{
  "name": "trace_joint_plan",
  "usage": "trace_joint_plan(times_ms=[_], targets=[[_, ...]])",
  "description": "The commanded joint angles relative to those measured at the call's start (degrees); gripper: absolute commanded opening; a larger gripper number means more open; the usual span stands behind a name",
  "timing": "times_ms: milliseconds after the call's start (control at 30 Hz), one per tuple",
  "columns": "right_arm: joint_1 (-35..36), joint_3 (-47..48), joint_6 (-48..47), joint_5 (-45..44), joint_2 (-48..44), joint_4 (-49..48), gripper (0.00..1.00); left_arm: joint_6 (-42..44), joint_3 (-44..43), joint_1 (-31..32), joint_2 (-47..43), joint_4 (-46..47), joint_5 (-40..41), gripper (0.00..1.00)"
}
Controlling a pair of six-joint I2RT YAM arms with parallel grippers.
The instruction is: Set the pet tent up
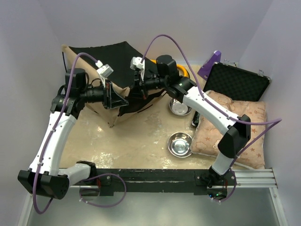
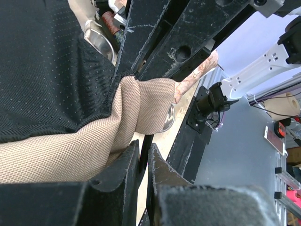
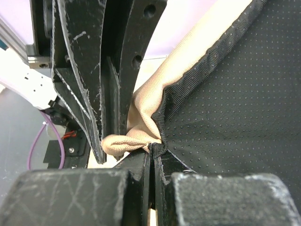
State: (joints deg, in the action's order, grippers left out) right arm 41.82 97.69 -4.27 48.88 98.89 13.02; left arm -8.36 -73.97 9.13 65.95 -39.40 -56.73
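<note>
The tent (image 1: 108, 55) is clamped by the left tool (image 2: 143, 153) and right tool (image 3: 151, 159), both closed on its edge. Presumably it is held for spreading.

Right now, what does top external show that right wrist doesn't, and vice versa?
Only top external: two steel bowls, the star cushion, an open black case. Only right wrist: a close-up of the right gripper pinched shut on a black hem. Both: the pet tent, beige fabric with black lining.
</note>
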Motion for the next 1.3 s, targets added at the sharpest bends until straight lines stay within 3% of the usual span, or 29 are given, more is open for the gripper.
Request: trace_joint_plan(times_ms=[0, 33, 100, 133, 233, 300, 400, 500, 600, 800, 967, 1067, 1167, 1267], targets=[[1.42, -0.05, -1.00, 2.97, -2.74, 2.54, 0.00, -0.35, -0.82, -0.78, 0.05, -1.20, 3.03, 0.03], [1.33, 1.18, -0.91, 2.71, -2.39, 2.71, 0.00, 1.05, -1.34, -0.78, 0.05, -2.25, 3.20, 0.26], [1.16, 3.11, -1.09, 2.01, -1.78, 3.24, 0.00, 3.95, -3.45, -0.86, -0.38, -4.54, 5.48, 0.58], [1.07, 3.73, -1.26, 1.83, -1.77, 3.33, 0.00, 6.58, -4.85, -0.86, -0.73, -6.20, 6.01, 0.69], [0.37, 4.79, -1.18, 1.65, -1.42, 3.33, 0.00, 18.95, -11.86, -0.86, -0.48, -14.27, 5.40, 0.90], [0.01, 4.88, -1.53, 1.92, -1.07, 3.42, 0.00, 26.69, -17.32, -0.86, 0.40, -22.18, 6.97, 0.97], [-0.08, 5.49, -1.88, 2.88, -0.54, 3.95, 0.00, 32.69, -20.86, -0.86, -0.38, -24.33, 15.13, 0.99], [-0.08, 6.55, -2.58, 4.38, -0.19, 4.56, 0.00, 38.14, -17.36, -0.86, -4.32, -20.91, 24.01, 0.99], [-0.08, 6.99, -1.54, 4.20, -0.36, 3.43, 0.00, 43.95, -9.03, -0.86, -11.17, -17.30, 23.87, 1.00], [-0.25, 7.51, 6.53, 3.32, -0.89, -2.55, 0.00, 43.17, 15.50, -0.86, -26.47, -7.03, 20.08, 0.92], [-0.34, 9.62, 8.05, 4.46, -0.19, -3.61, 0.00, 31.85, 25.19, -0.86, -29.75, 8.70, 25.60, 0.70], [-0.34, 11.29, 6.65, 4.47, 0.60, -2.47, 0.00, 27.62, 23.97, -0.86, -27.20, 11.71, 28.42, 0.49], [-0.34, 13.40, 6.03, 3.33, 1.39, -2.29, 0.00, 21.74, 18.63, -0.86, -23.69, 11.02, 30.88, 0.02], [-1.12, 17.17, 4.54, -0.18, 2.01, -0.63, 0.58, 14.27, 11.60, -0.86, -19.30, 8.21, 34.84, 0.00]])
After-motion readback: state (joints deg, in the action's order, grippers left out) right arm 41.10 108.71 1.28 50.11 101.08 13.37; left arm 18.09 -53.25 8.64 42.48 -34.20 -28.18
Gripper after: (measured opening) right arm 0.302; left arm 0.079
